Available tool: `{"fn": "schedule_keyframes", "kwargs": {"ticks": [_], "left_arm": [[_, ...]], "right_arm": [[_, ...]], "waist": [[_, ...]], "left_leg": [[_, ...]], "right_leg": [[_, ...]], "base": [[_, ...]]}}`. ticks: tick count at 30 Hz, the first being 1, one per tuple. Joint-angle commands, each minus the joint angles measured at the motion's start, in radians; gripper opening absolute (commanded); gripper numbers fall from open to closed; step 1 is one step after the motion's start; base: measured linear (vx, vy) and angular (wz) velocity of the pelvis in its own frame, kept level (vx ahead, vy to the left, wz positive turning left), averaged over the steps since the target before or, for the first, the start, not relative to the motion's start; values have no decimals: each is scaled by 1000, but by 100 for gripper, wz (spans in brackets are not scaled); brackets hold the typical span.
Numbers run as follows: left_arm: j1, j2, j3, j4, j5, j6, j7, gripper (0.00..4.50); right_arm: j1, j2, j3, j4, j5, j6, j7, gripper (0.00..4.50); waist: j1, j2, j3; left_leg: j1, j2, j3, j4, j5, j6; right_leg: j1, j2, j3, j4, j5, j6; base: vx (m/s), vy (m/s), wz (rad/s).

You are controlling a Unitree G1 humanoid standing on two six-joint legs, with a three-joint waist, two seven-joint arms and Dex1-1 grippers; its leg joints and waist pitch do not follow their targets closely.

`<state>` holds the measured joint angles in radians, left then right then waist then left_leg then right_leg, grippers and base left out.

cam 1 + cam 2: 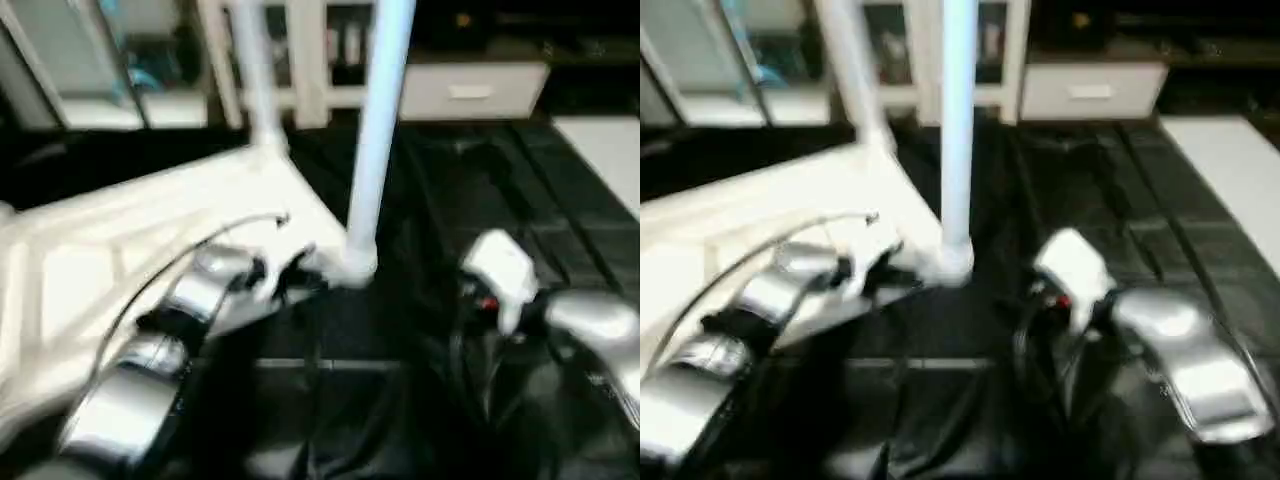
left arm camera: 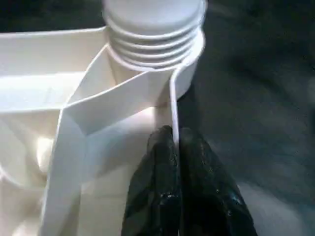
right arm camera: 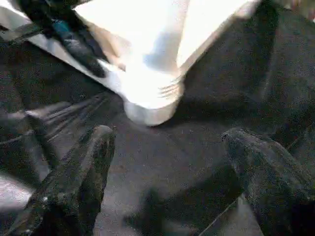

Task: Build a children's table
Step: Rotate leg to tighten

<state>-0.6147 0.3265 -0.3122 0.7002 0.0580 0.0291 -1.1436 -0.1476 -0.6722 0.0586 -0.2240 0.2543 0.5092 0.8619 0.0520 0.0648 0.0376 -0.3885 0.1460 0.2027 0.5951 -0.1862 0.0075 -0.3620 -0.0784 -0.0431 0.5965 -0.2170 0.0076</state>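
A black-covered surface (image 1: 480, 180) is fronting white cabinets (image 1: 470, 90). The upturned tabletop (image 1: 100, 260) is carrying two upright legs (image 1: 378, 130). The left tool (image 2: 175, 142) is pinching its rim; the right tool (image 3: 167, 162) is gaping wide.

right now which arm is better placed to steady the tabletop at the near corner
Left. The left gripper is already shut on the tabletop rim beside the corner socket; the right gripper hangs open above the black cover, touching nothing.

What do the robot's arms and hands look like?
Shiny silver forearms with black bands. A thin black cable loops over the left one. Each gripper has two black, bumpy fingers. The right wrist carries a white box with a red spot.
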Motion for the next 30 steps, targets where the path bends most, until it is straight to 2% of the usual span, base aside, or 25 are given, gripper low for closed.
{"fn": "schedule_keyframes", "kwargs": {"ticks": [1,2,3,8,11,12,14,15,16,18,19,20,21,23,27,30], "left_arm": [[116,25,-114,-115,-2,-24,-98,7],[132,36,-120,-147,-6,-29,-109,7],[146,43,-119,-179,-16,-19,-112,7],[148,41,-99,-196,-6,-22,-116,7],[156,49,-83,-246,7,0,-93,7],[163,55,-83,-270,5,12,-93,0],[176,68,-91,-320,-4,37,-90,0],[179,71,-93,-328,-5,40,-89,0],[179,72,-95,-332,-5,41,-88,0],[181,72,-98,-341,-4,45,-86,0],[182,71,-95,-346,-2,49,-85,0],[182,71,-95,-346,-2,49,-85,0],[181,70,-94,-346,0,50,-84,0],[183,70,-92,-351,4,55,-82,0],[192,81,-93,-372,5,72,-74,0],[196,85,-92,-382,2,82,-70,0]], "right_arm": [[35,-36,-16,-19,28,-15,59,386],[43,-45,-18,-21,32,-17,69,386],[50,-53,-20,-22,35,-21,78,386],[51,-60,-5,-20,35,-34,101,386],[35,-41,30,-19,40,-35,112,386],[31,-34,32,-16,46,-30,114,414],[-3,6,61,11,23,-45,86,423],[-8,12,67,15,20,-50,85,433],[-16,23,71,19,19,-52,81,443],[-34,46,82,28,15,-60,72,443],[-61,68,107,58,-26,-94,52,443],[-61,68,107,58,-26,-94,52,443],[-68,73,114,67,-37,-103,47,443],[-81,78,130,82,-42,-106,58,443],[-101,93,162,110,-43,-108,83,443],[-112,102,185,135,-47,-119,103,443]], "waist": [[0,-39,-41],[6,-30,-37],[6,-41,-34],[5,-43,-33],[4,-44,-36],[3,-43,-36],[0,-43,-39],[-1,-45,-41],[3,-39,-42],[4,-42,-44],[3,-44,-46],[1,-44,-46],[5,-43,-46],[7,-45,-44],[6,-43,-43],[5,-46,-45]], "left_leg": [[29,114,-53,-88,-265,54],[41,112,-48,-91,-293,37],[44,104,-43,-91,-345,6],[43,102,-43,-92,-350,-12],[41,103,-41,-94,-328,-9],[39,103,-41,-94,-323,-7],[37,102,-41,-93,-307,-8],[30,101,-41,-92,-280,1],[41,102,-36,-88,-271,1],[37,101,-34,-89,-241,8],[36,100,-33,-86,-223,12],[33,98,-33,-86,-211,14],[37,98,-29,-83,-211,20],[35,98,-30,-83,-213,28],[37,100,-33,-85,-241,17],[37,99,-32,-84,-231,15]], "right_leg": [[16,-102,49,-73,-216,-228],[2,-95,51,-78,-237,-222],[-1,-95,52,-83,-300,-215],[-4,-100,53,-89,-369,-180],[-4,-99,51,-84,-336,-176],[-4,-100,51,-84,-322,-180],[-2,-100,50,-78,-295,-190],[2,-99,49,-75,-272,-191],[-6,-96,50,-76,-244,-198],[0,-92,48,-67,-179,-211],[1,-93,47,-61,-142,-223],[3,-92,46,-59,-129,-229],[0,-92,47,-62,-123,-232],[4,-94,48,-62,-136,-233],[4,-94,48,-65,-184,-222],[4,-91,47,-62,-153,-229]], "base": [[0,0,0],[0,0,0],[0,0,0],[0,0,0],[0,0,0],[0,0,0],[0,0,0],[0,0,0],[0,0,0],[0,0,0],[0,0,0],[0,0,0],[0,0,0],[0,0,0],[0,0,0],[0,0,0]]}}
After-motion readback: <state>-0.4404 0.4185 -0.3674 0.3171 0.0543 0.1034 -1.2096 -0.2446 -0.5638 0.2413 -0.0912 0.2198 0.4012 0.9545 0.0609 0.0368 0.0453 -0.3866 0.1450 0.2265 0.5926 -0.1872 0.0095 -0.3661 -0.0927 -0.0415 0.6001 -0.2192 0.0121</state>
